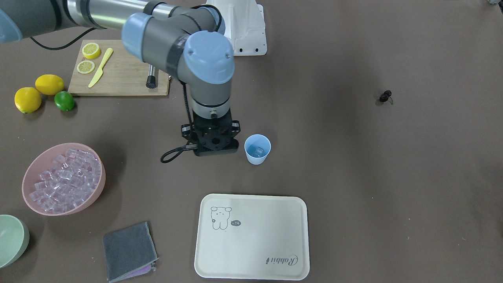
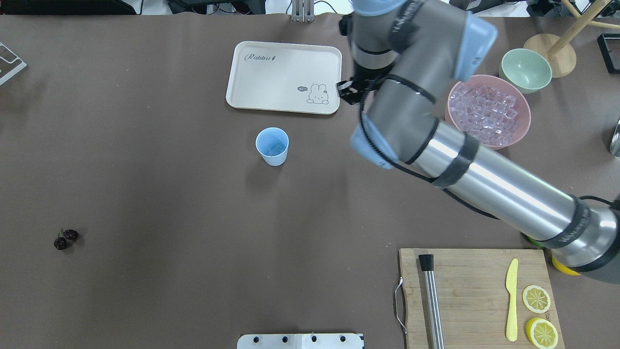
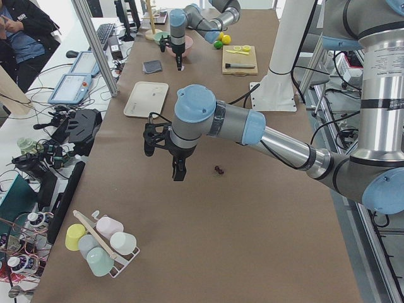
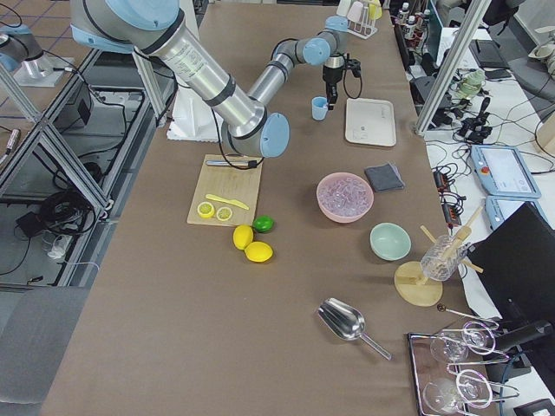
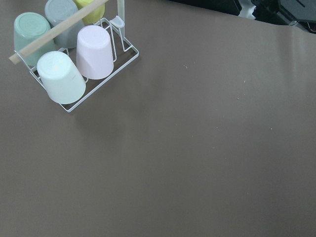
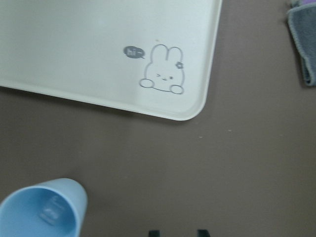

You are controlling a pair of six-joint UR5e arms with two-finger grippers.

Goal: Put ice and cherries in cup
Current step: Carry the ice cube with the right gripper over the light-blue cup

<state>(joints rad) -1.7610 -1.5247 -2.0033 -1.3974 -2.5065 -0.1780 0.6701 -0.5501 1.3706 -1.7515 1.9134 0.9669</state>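
The light-blue cup [image 1: 257, 149] [image 2: 272, 145] stands upright in the table's middle with one ice cube [image 6: 49, 216] inside. More ice [image 1: 65, 179] fills the pink bowl [image 1: 27, 177]. My right gripper [image 6: 177, 232] hangs just beside the cup, toward the bowl. Its fingertips [image 6: 202, 232] are only a little apart, so it is mostly shut. The dark cherries [image 1: 385, 96] [image 2: 65, 239] lie alone, far across the table. My left gripper [image 3: 179, 172] hovers close to the cherries [image 3: 219, 170], and I cannot tell whether it is open or shut.
A cream tray [image 1: 251, 236] lies beyond the cup. There is a grey cloth [image 1: 127, 251] and a pale green bowl [image 1: 11, 239] near the pink bowl. A cutting board [image 1: 122, 74] holds lemon slices, a yellow knife and a muddler, with lemons and a lime [image 1: 64, 101] beside it. A cup rack [image 5: 74, 54] stands below the left wrist.
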